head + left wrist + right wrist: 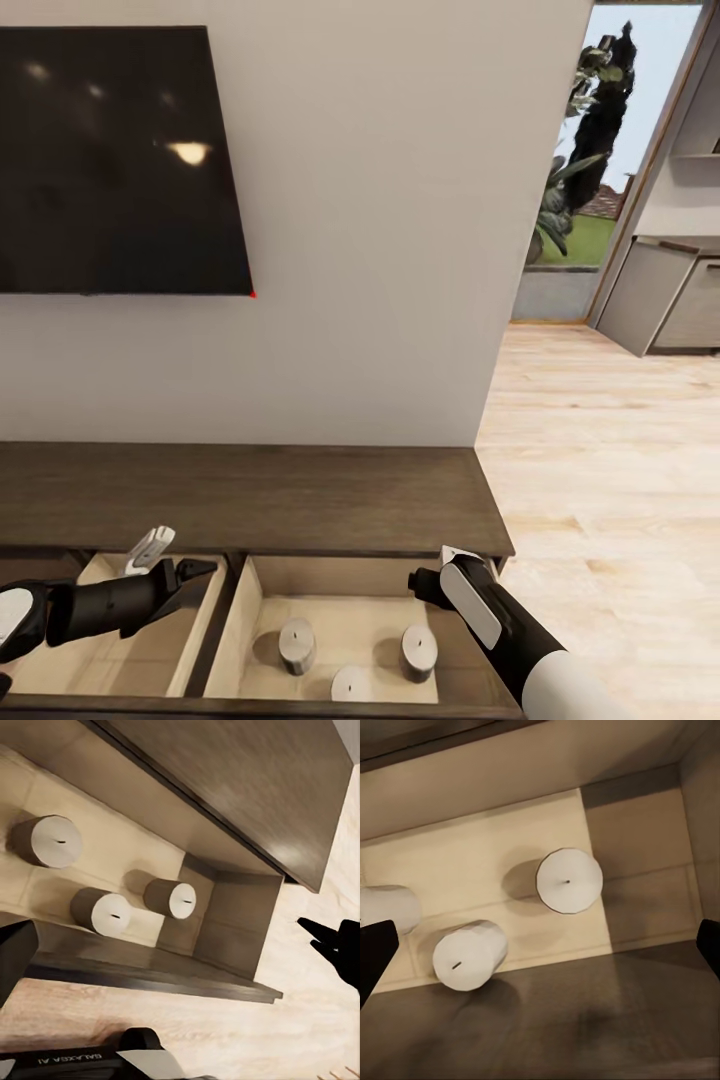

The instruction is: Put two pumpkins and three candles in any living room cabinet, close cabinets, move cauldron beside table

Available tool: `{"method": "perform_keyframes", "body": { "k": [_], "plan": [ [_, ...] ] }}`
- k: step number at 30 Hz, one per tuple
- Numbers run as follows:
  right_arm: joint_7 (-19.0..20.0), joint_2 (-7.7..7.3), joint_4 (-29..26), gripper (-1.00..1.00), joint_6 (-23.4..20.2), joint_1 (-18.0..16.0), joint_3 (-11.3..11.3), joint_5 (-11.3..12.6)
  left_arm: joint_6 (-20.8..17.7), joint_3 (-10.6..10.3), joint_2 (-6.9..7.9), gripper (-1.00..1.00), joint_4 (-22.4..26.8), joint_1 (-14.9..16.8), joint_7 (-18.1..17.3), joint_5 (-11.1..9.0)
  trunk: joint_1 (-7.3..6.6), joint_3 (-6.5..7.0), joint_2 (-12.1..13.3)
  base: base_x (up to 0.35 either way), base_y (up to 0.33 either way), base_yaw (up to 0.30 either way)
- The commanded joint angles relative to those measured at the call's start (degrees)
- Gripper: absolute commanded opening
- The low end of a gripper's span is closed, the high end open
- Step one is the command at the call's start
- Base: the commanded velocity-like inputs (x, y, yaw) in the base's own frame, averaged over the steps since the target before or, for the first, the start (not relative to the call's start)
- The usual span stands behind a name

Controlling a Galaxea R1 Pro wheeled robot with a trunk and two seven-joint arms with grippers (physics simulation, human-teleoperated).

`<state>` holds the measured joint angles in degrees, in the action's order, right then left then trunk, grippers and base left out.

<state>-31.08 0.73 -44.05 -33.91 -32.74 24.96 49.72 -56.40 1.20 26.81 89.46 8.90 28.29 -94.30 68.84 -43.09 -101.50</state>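
The long dark brown cabinet (250, 490) stands against the wall with two drawers pulled out. Three stubby pale candles (297, 645) (418, 652) (350, 685) stand upright in the right drawer (355, 622). My left gripper (180, 556) hovers open over the left drawer (100, 665), holding nothing. My right gripper (428, 583) hangs over the right drawer's back right corner. The right wrist view looks down on the candles (568, 880) (469, 956) (386, 907), with the right gripper (544, 941) open wide above them. In the left wrist view, the candles (56, 840) (109, 911) (174, 898) lie beyond the open left gripper (169, 937).
A black TV (110, 160) hangs on the white wall above the cabinet. Right of the cabinet, pale wood floor (600, 480) runs to a doorway with plants outside (590, 130) and grey kitchen units (670, 300).
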Motion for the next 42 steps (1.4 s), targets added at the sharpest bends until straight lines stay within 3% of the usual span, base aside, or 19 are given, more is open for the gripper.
{"method": "perform_keyframes", "body": {
  "k": [1, 5, 13, 15, 20, 42],
  "plan": [
    [-0.56, -0.03, -0.07, 1.0, -0.02, -0.05, 0.18, 0.56, -0.16, 0.04, -0.23, 1.0, 0.06, 0.05, 1.78, -0.61, -0.23, 0.13, 0.39, 0.0, 0.0, 0.0],
    [-0.52, -0.03, -0.07, 1.0, -0.01, -0.05, 0.18, 0.56, -0.2, 0.03, -0.57, 1.0, 0.1, 0.06, 5.16, -0.62, -1.11, 0.85, 1.99, 0.0, 0.0, 0.0],
    [-0.53, -0.03, -0.07, 1.0, -0.01, -0.05, 0.18, 0.56, -0.2, -0.05, -0.55, 1.0, 0.1, 0.15, 6.89, -0.56, -2.87, 2.28, 5.2, 0.0, 0.0, 0.0],
    [-0.55, -0.03, -0.07, 1.0, -0.01, -0.05, 0.18, 0.56, -0.19, 0.0, -0.56, 1.0, 0.1, 0.23, 10.03, -0.54, -3.31, 2.64, 6.0, 0.0, 0.0, 0.0],
    [-0.56, -0.03, -0.07, 1.0, -0.01, -0.05, 0.18, 0.56, 0.02, 0.05, -0.61, 1.0, 0.17, 0.34, 13.54, -0.54, -4.4, 3.54, 8.01, 0.0, 0.0, 0.0],
    [-0.56, -0.03, -0.07, 1.0, -0.01, -0.05, 0.19, 0.56, 0.24, 0.31, -0.62, 1.0, 0.07, 0.88, 14.25, -0.71, -9.24, 7.49, 16.83, 0.0, 0.0, 0.0]
  ]
}}
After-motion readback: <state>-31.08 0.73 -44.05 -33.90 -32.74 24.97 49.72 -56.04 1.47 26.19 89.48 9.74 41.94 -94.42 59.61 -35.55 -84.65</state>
